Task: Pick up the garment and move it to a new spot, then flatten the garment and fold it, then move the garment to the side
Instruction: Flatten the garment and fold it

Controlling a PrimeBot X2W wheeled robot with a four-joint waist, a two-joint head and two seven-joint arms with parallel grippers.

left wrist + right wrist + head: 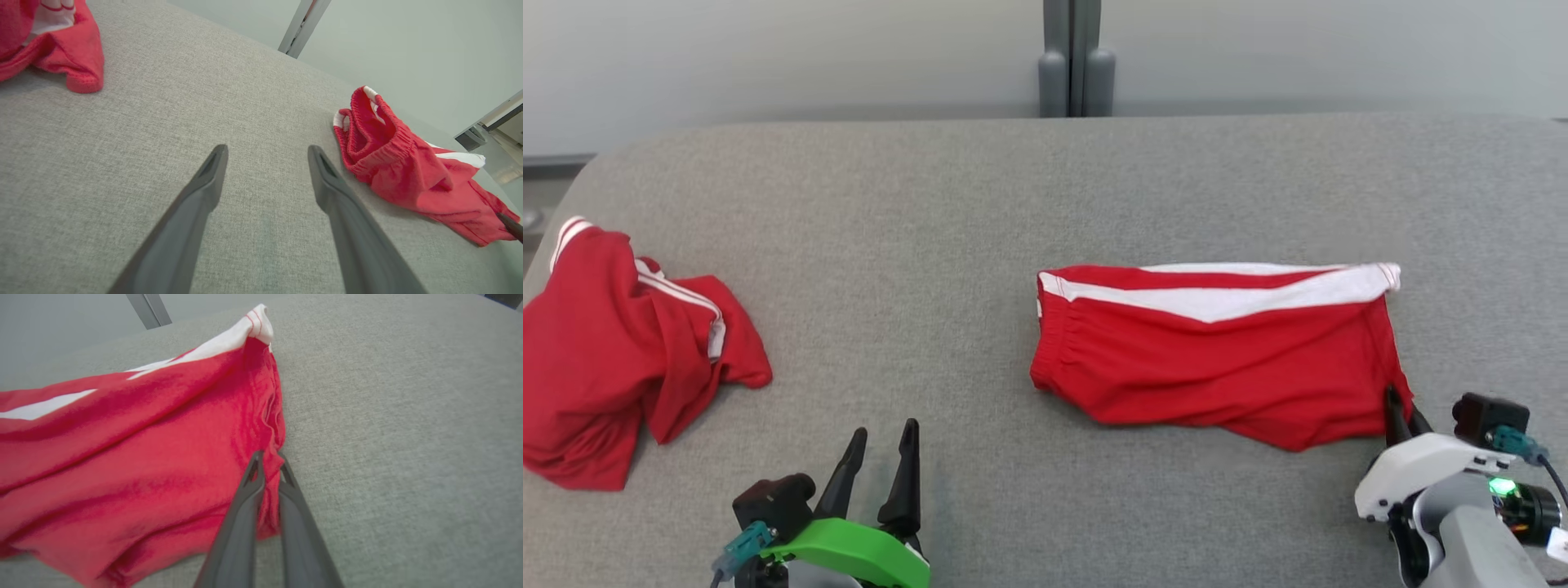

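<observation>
left gripper (882, 437): near edge, on the robot's left; fingers spread wide, nothing between them, tips over bare grey cloth
right gripper (269, 457): near edge, on the robot's right; fingers pressed together, pinching red fabric
grip spot: near right corner of the red shorts (1217, 351), at the leg hem; a fold of cloth sits between the two fingers
shorts, place: right of centre on the grey surface (931, 204), lying down, waist end toward the middle
shorts, look: bright red knit; gathered elastic waistband at the left end; broad white band along the far edge; white hem tip poking up at the far right corner
shorts, shape: folded roughly flat, soft wrinkles, near edge slanting down to the pinched corner
crumpled red garment (621, 359): far left of the surface, bunched up, thin white stripes, well apart from the shorts
surface: grey woven padding, rounded far corners
post (1076, 57): grey upright behind the far edge, mid-frame
wall (768, 57): pale, plain, at the back
</observation>
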